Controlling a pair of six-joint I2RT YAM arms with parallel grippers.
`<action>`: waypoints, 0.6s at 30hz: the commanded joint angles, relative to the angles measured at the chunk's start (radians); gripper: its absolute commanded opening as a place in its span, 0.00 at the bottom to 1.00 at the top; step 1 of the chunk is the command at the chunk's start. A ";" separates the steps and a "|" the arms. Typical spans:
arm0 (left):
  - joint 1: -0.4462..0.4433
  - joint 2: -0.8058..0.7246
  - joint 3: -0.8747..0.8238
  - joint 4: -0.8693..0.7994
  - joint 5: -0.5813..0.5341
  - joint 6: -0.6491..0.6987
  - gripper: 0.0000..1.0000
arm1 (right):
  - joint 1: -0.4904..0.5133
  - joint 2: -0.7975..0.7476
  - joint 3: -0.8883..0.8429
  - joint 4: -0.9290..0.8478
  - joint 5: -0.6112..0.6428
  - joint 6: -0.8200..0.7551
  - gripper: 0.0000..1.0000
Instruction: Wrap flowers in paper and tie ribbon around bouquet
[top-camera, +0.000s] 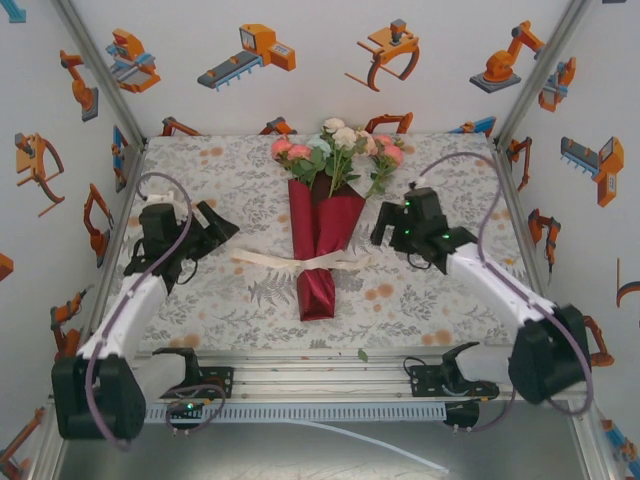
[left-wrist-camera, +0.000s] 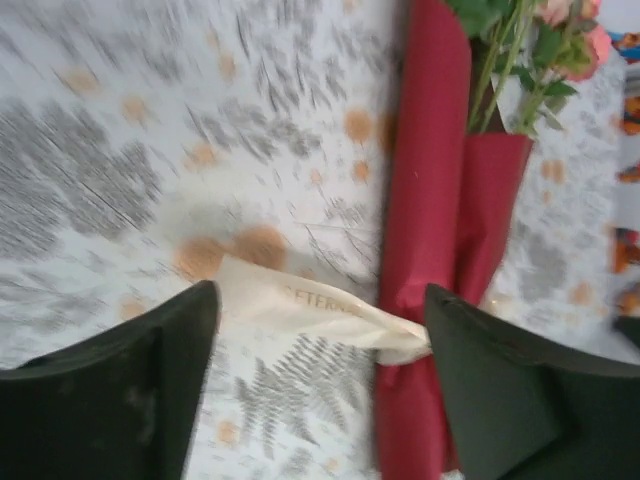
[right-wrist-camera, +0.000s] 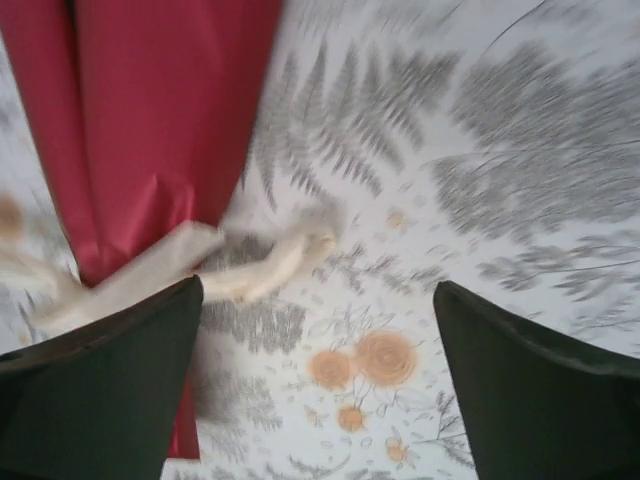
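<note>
The left tool is open, empty, beside the bouquet lying centre of the surface, blooms far, ribbon tied round its paper. The right tool is open and empty; tying looks done, so the arms need only pull clear.

Robot-printed white walls, floral tablecloth

Grey-and-orange floral tablecloth lies flat; walls printed with orange robots surround it.

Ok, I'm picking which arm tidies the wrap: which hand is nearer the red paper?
Right. The right hand sits just to the right of the red paper; the left hand is farther out on its left.
</note>
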 joint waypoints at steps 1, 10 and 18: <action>-0.007 -0.123 -0.071 0.036 -0.337 0.214 0.91 | -0.117 -0.089 -0.086 0.046 0.255 -0.164 0.95; 0.017 -0.083 -0.429 0.593 -0.574 0.484 0.97 | -0.340 0.043 -0.560 0.977 0.276 -0.497 1.00; 0.026 0.584 -0.295 1.122 -0.393 0.525 0.97 | -0.421 0.341 -0.504 1.222 0.005 -0.452 0.99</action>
